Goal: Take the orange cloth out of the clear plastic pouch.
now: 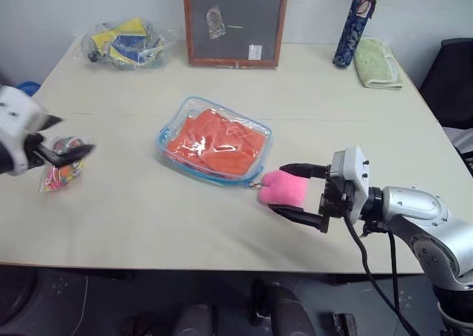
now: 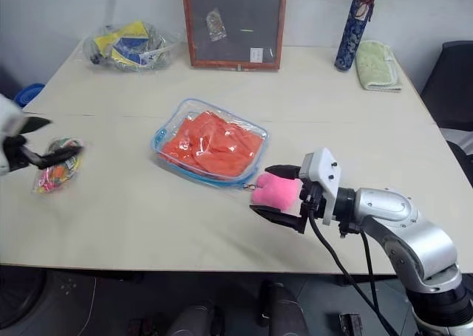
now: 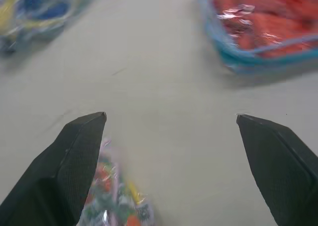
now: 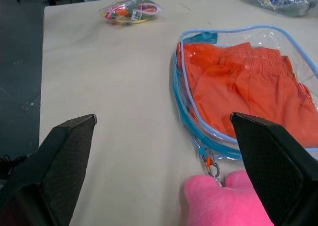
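**Two wide grippers, cloth inside the pouch**

Two head views gave the whole pale tabletop (image 1: pixel 222 225). Near its middle lay the flat clear plastic pouch with blue zipper edging (image 1: pixel 214 140), and the bright orange cloth (image 1: pixel 218 142) sat folded inside it. A pink fluffy ball charm (image 1: pixel 282 189) hung off the pouch's near corner on a small metal clasp. The right gripper (image 1: pixel 290 190) reached in level from the right, its two black fingers standing wide, one on the far side and one on the near side of the pink ball; whether they touched it could not be told. The left gripper (image 1: pixel 70 135) hovered at the table's left edge, fingers spread, over a small packet of colourful bands (image 1: pixel 62 171). Further back stood a wood-framed dark board (image 1: pixel 235 22), a clear bag of yellow and blue items (image 1: pixel 127 43), a blue patterned tube (image 1: pixel 356 22) and a pale green folded towel (image 1: pixel 377 63).

From the left wrist, both black fingers (image 3: pixel 69 171) stood far apart above the table, the band packet under one of them and a corner of the pouch beyond.

From the right wrist, the fingers (image 4: pixel 59 161) were likewise far apart; the clasp (image 4: pixel 211 165) joining ball to pouch showed plainly, as did the cloth's stitched hem.
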Motion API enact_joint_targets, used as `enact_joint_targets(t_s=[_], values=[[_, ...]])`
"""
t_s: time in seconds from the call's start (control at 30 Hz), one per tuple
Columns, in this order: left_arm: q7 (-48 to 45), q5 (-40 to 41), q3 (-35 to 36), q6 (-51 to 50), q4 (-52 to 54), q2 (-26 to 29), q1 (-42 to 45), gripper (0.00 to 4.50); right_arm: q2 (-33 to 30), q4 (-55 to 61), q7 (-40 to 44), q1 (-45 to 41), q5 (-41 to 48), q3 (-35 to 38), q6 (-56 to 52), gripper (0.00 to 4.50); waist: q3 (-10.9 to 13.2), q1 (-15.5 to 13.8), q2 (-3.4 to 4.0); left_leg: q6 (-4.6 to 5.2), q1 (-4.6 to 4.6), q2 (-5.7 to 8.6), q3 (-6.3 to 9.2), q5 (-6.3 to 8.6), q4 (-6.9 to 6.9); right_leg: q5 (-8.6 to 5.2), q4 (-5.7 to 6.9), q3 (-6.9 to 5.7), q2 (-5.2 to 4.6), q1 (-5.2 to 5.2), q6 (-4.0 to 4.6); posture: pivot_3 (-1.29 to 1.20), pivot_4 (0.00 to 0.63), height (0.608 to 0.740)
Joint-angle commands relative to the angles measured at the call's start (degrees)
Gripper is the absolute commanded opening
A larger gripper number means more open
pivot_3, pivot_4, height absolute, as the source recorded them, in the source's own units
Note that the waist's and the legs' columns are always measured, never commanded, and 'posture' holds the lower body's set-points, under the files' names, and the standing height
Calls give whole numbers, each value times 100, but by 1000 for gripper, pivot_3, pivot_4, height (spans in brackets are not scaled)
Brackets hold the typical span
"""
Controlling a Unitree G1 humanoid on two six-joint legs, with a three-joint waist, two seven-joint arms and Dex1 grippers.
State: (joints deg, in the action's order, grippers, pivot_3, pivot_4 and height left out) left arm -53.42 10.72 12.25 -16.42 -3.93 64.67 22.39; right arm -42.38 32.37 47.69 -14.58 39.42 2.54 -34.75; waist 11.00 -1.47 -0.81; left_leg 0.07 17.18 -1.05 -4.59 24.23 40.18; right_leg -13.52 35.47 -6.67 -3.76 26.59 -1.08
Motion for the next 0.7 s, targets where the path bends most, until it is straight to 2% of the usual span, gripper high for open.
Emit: enact_joint_targets(t_s=[0.03, 0.2, 0.37, 0.53, 0.6, 0.7], values=[[-349, -857, -1005, 1680, -714, -175, 827, 4472, 12, 194, -35, 35, 3, 185, 151, 4500, 0, -3, 0, 0, -2, 0, -2, 0, 0, 0, 4, 1, 2, -1, 0, 0, 150, 740], [-130, -2193, -2272, 3993, -2528, -844, 2292, 4472, 93, 300, -221, 173, -6, 234, 167, 4500, -1, 18, -2, 9, 6, -2, -62, 2, -4, 2, 16, 5, 22, 5, -3, 0, 150, 740], [224, -3024, -2939, 5225, -3966, -1380, 3244, 4472, 134, 576, -503, 472, -23, 311, 148, 4500, -1, 24, -6, 19, 7, 11, -70, 6, -5, 5, 10, 1, 23, 6, -9, 0, 150, 740], [712, -3509, -3248, 5663, -5007, -1774, 3873, 4472, 131, 762, -711, 689, -19, 408, 142, 4500, -1, 14, -9, 30, 7, 9, -69, 5, -3, 9, 10, 0, 17, 4, -15, 0, 150, 740], [885, -3679, -3351, 5765, -5265, -1891, 4002, 4079, 130, 850, -784, 787, -6, 448, 137, 4500, -1, 11, -9, 33, 6, 6, -70, 5, -3, 10, 10, 2, 15, 4, -16, 0, 150, 740], [990, -3773, -3403, 5886, -5499, -1976, 4093, 3243, 116, 952, -858, 905, 19, 492, 130, 4500, -2, 15, -10, 35, 6, 6, -69, 5, -4, 10, 9, 1, 15, 4, -17, 0, 150, 740]])
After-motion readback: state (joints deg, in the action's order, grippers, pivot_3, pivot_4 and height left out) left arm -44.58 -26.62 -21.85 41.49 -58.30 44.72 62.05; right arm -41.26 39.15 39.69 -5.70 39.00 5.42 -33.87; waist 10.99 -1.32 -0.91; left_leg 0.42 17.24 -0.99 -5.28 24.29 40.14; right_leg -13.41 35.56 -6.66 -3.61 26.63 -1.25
